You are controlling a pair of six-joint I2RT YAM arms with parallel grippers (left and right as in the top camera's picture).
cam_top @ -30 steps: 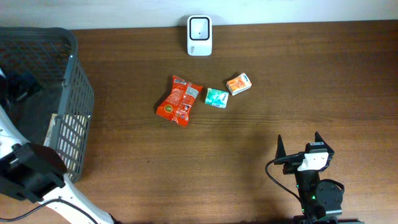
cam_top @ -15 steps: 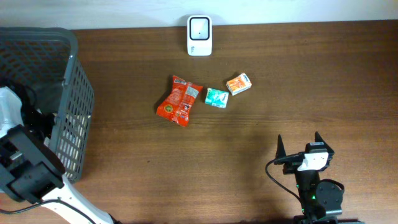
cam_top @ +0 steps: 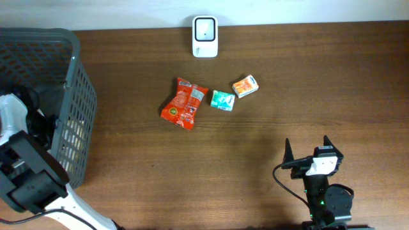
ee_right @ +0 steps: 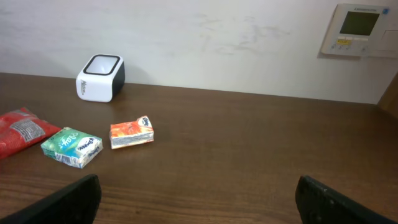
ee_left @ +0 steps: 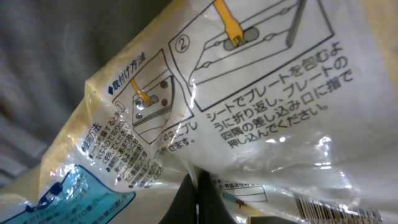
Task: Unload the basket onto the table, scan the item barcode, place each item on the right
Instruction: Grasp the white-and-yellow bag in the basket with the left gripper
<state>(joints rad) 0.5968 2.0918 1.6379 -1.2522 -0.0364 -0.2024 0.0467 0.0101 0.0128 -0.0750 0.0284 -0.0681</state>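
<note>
Left end effector (ee_left: pixel 193 198) is down inside the grey wire basket (cam_top: pixel 80 96) at the overhead frame's left edge, tips pinched shut on the film of a clear-wrapped packet (ee_left: pixel 249 112) printed with Japanese instructions. Its barcode (ee_left: pixel 339 210) shows lower right in the wrist view, so the grip probably leaves the code uncovered. Right end effector (cam_top: pixel 307 150) sits wide and empty at lower right over the bench (cam_top: pixel 192 179); white scanner (cam_top: pixel 205 28) top centre.
</note>
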